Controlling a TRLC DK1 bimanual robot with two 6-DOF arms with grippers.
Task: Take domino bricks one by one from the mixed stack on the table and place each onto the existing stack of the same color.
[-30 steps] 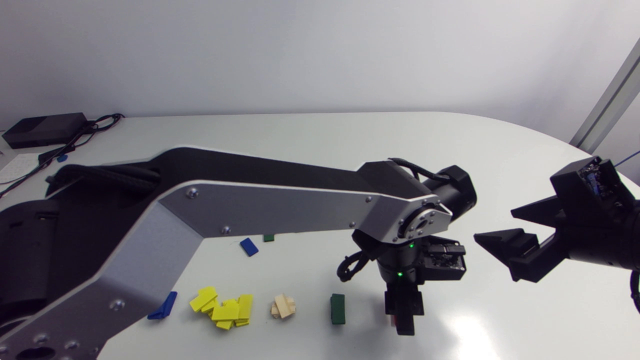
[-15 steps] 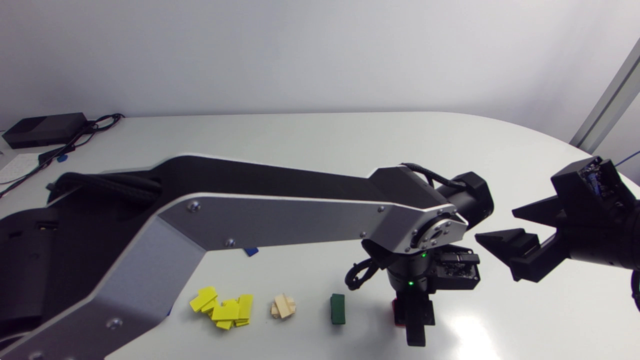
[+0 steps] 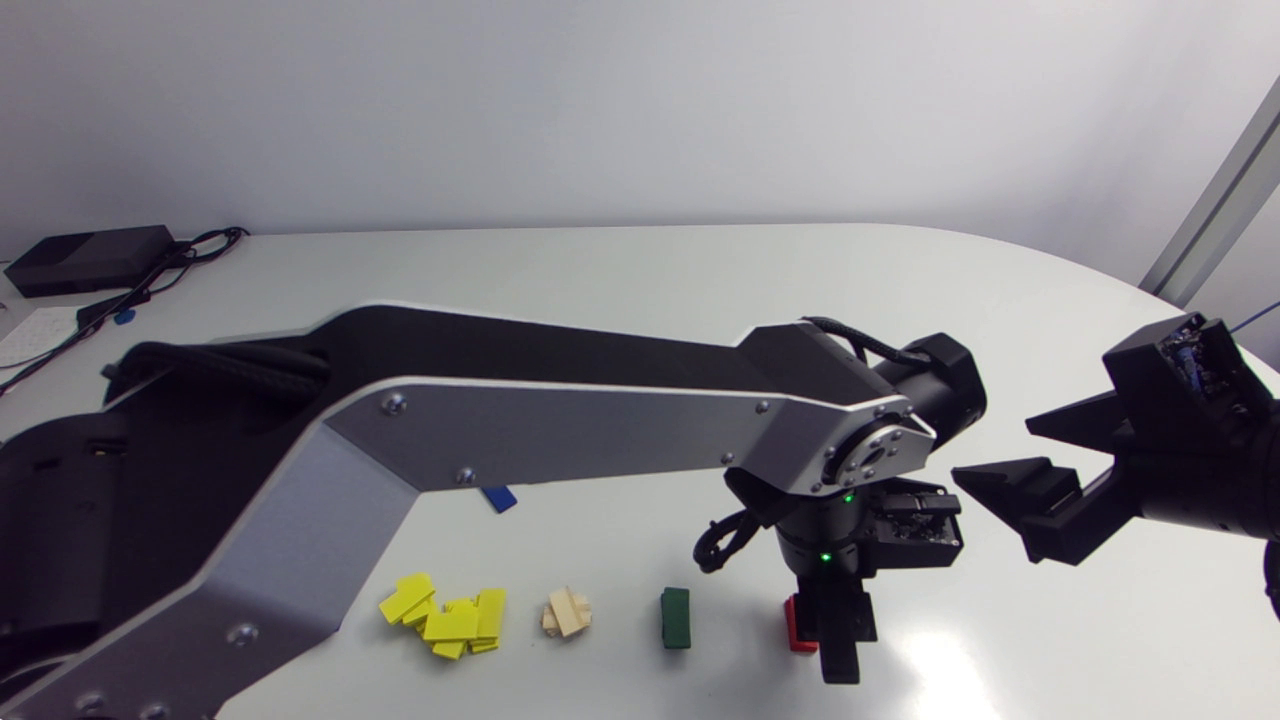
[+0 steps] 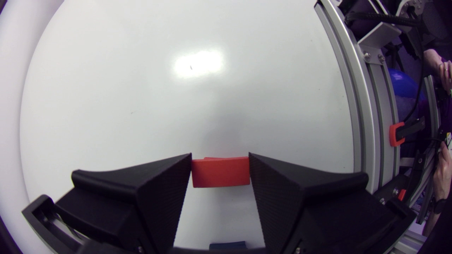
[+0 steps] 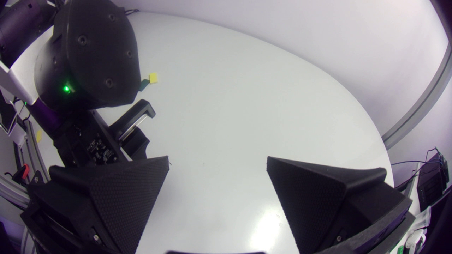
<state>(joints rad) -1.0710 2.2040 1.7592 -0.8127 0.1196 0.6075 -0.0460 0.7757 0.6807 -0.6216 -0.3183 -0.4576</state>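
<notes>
Swung rightward within the last second. Left gripper [image 3: 838,662] clamped on red brick [image 4: 220,173], down at the bench [image 3: 640,300] right of green stack [image 3: 675,617]; release seemingly next. Right gripper [image 5: 217,160] spread, empty.

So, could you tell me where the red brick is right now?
In the left wrist view the red brick is clamped between the fingertips of the left gripper; in the head view it lies right of the green brick.
</notes>
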